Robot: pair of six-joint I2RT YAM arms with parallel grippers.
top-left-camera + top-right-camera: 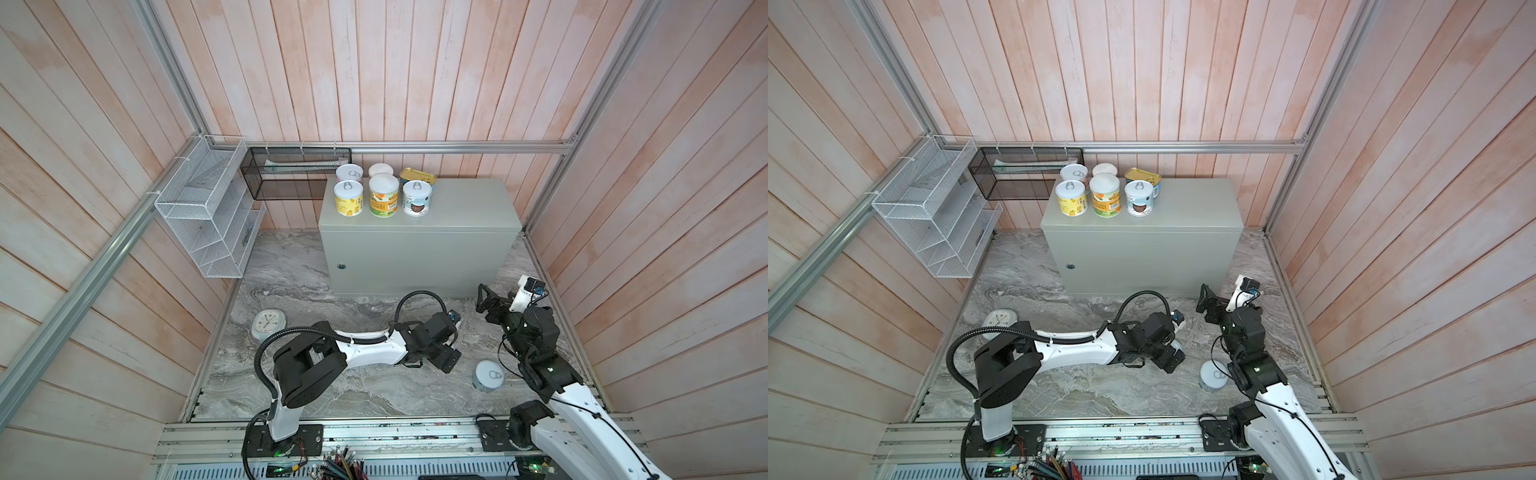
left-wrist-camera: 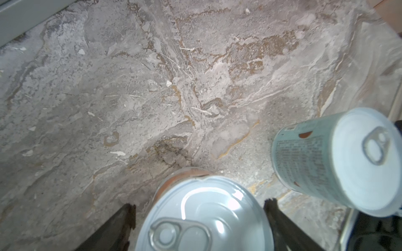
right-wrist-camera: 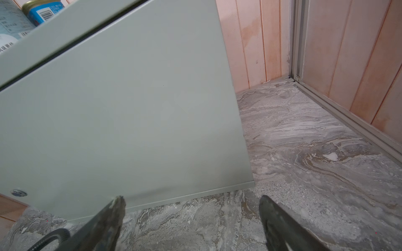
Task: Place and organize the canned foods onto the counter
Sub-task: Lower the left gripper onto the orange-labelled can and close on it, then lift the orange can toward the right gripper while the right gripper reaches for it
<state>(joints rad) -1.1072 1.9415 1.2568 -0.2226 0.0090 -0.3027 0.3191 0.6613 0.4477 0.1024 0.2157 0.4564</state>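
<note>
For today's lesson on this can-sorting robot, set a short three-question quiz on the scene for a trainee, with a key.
1. True or false: the gold tin stands on the counter.
2. How many cans stand on the marble surface?
3. The left gripper has its fingers either side of: A the orange-labelled can; B the gold tin; C nothing.

Key: 1 true. 2 two: the orange-labelled can and the pale-blue can. 3 A.

White shells and blocky black joints make up the left arm (image 1: 365, 347) and right arm (image 1: 590, 428). A ribbed black hose (image 1: 291, 331) loops along the left — a thin black cable (image 1: 598, 415) trails the right. Left hand (image 2: 200, 203) and right hand (image 3: 192, 198) end in dark tapered fingers.
</note>
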